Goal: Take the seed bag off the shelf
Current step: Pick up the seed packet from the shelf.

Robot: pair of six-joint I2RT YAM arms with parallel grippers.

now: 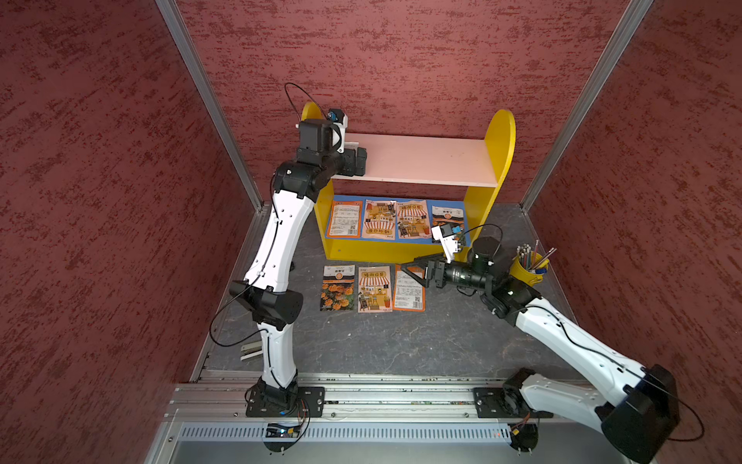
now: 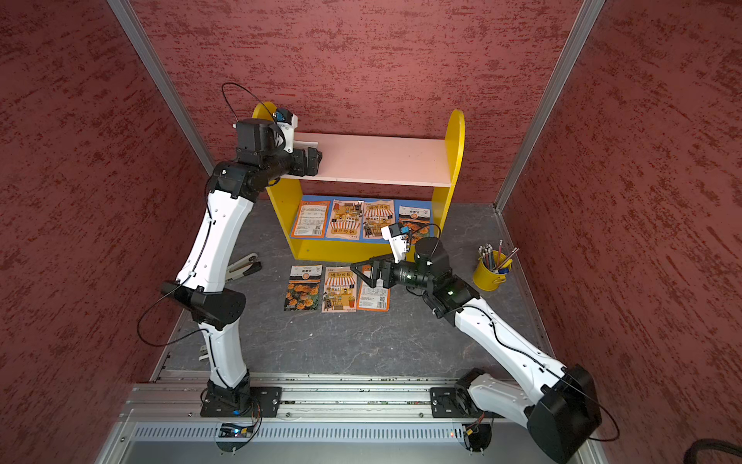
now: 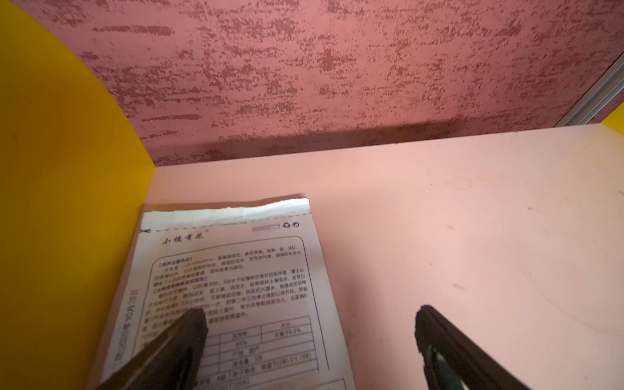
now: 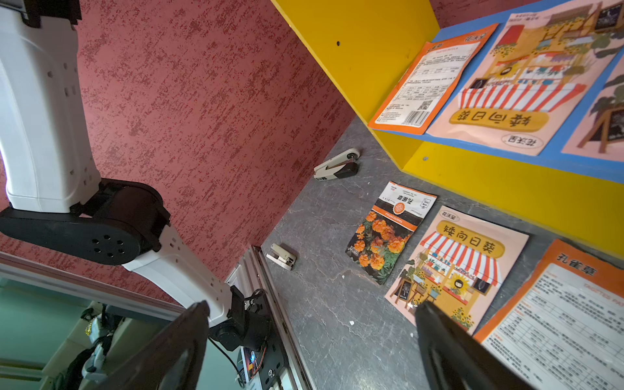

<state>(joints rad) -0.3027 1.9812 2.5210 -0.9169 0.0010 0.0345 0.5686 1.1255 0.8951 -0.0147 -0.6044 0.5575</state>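
Hovering released at the shelf (image 3: 439,219), the left claw (image 3: 310,315) faces a seed bag (image 3: 229,270), seemingly light and floppy, best pinched edgewise.

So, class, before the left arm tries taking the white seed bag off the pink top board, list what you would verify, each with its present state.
1. The left gripper is open: ok.
2. The seed bag lies flat on the pink board: ok.
3. Bag centred between the jaws: not ok; one finger is over its print, the other over bare board.
4. Finger touching the bag: cannot tell.
5. Room beside the yellow side panel: not ok, the bag lies right along it.
6. The right gripper is away from the top board: ok, open above the table bags.
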